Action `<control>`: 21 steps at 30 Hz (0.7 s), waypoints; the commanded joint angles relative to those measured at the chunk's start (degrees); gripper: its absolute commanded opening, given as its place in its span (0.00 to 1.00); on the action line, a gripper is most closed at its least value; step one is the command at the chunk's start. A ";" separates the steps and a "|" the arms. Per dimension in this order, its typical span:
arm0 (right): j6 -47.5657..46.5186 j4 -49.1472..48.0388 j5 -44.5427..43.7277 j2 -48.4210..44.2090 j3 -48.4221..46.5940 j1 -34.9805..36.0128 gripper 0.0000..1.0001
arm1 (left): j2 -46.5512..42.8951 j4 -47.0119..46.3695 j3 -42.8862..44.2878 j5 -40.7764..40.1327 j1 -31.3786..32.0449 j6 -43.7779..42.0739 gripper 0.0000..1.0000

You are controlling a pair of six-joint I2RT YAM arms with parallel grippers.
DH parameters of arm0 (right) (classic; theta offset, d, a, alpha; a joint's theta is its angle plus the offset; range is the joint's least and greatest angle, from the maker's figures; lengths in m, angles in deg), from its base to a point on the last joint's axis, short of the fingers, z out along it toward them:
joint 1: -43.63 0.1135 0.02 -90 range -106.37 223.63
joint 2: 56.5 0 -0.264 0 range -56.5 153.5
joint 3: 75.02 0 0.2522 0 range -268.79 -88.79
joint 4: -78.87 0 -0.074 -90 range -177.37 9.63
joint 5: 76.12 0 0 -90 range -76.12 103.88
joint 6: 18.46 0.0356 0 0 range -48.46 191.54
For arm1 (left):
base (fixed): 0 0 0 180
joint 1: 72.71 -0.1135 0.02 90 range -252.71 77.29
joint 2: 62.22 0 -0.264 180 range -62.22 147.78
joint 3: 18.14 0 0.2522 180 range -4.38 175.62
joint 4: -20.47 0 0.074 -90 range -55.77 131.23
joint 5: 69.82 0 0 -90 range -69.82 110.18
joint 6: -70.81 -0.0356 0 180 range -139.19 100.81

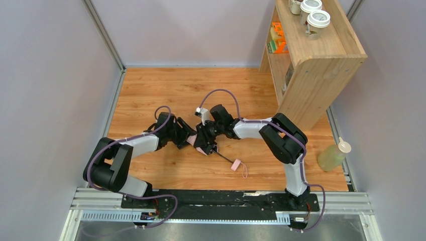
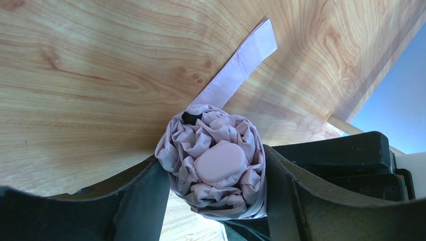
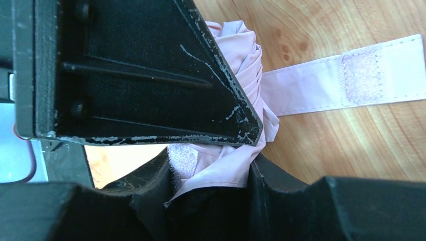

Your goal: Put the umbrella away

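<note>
At the centre of the top view, on the wooden table (image 1: 150,90), the umbrella (image 1: 203,148) lies bundled. My right gripper (image 3: 211,186) clamps its bunched canopy. My left gripper (image 2: 213,173) flanks the tip end, squeezing or not, I can't tell. The strap (image 3: 301,93) lies loose, upper right of the right wrist view. This looks like the bundling step, and next I wind the strap round and press its fastening patch (image 3: 359,70) home.

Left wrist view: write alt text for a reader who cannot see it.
A pale pink folded fabric umbrella, seen end-on as a crumpled bundle, sits between the left gripper's two black fingers. Its flat pink closure strap stretches up and right across the light wooden tabletop.
</note>
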 commanded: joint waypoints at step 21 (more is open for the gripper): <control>-2.56 11.99 -13.37 -6.65 6.18 1.30 0.83 | 0.96 1.52 -7.03 -3.95 -0.28 -3.85 0.00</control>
